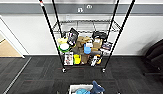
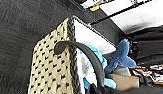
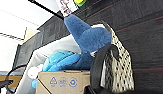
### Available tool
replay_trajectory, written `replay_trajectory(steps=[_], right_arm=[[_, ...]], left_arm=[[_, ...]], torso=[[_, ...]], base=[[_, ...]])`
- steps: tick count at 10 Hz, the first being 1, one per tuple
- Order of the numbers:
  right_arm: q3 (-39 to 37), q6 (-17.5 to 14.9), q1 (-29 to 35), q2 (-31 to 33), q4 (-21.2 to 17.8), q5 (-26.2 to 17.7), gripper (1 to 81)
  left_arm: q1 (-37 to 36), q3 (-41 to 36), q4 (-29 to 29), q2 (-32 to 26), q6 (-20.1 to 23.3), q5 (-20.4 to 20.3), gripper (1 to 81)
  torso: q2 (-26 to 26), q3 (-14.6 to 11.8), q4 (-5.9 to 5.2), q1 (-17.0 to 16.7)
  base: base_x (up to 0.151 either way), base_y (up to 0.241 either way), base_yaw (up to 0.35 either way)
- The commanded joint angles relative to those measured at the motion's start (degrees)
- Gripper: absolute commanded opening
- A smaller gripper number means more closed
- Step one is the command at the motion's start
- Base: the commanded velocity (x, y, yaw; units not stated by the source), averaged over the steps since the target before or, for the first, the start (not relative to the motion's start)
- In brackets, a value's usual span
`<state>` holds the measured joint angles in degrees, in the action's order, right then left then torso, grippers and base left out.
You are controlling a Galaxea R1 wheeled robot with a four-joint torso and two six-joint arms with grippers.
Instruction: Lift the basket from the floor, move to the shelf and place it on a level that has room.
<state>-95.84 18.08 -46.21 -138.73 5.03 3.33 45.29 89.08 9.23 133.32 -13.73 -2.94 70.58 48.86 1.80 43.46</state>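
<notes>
We face the shelf [image 1: 84, 37] at twelve o'clock, its black posts rising against a white wall, with the basket [image 1: 80, 89] low at six o'clock, close against us over the floor [image 1: 37, 75]. From the left wrist, a curved dark finger [image 2: 79, 50] hooks over the woven rim; from the right wrist, another dark finger [image 3: 97, 65] curls over the opposite rim beside a blue plush [image 3: 87, 37] and a brown box [image 3: 63, 81]. We cannot tell how wide either gripper stands, nor whether the basket has left the carpet. We judge the lift is in hand. The lower tiers look crammed; the bare wire level [image 1: 85, 25] sits higher, so placing calls for a steady, level carry.
</notes>
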Motion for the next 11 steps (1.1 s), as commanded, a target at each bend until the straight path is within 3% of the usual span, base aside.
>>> replay_trajectory(steps=[1,11], right_arm=[[3.7,0.5,5.6,1.6,-0.7,1.2,1.0],[4.4,0.3,1.6,1.8,-0.4,2.0,1.0]], left_arm=[[-5.7,-3.9,0.5,-2.0,-0.4,0.8,1.0],[-2.2,-6.8,0.1,-3.2,-0.3,0.7,1.0]], torso=[[-5.6,-5.5,0.0,-3.6],[-24.4,-24.7,0.0,-16.1]], base=[[0.0,0.0,0.0],[0.0,0.0,0.0]])
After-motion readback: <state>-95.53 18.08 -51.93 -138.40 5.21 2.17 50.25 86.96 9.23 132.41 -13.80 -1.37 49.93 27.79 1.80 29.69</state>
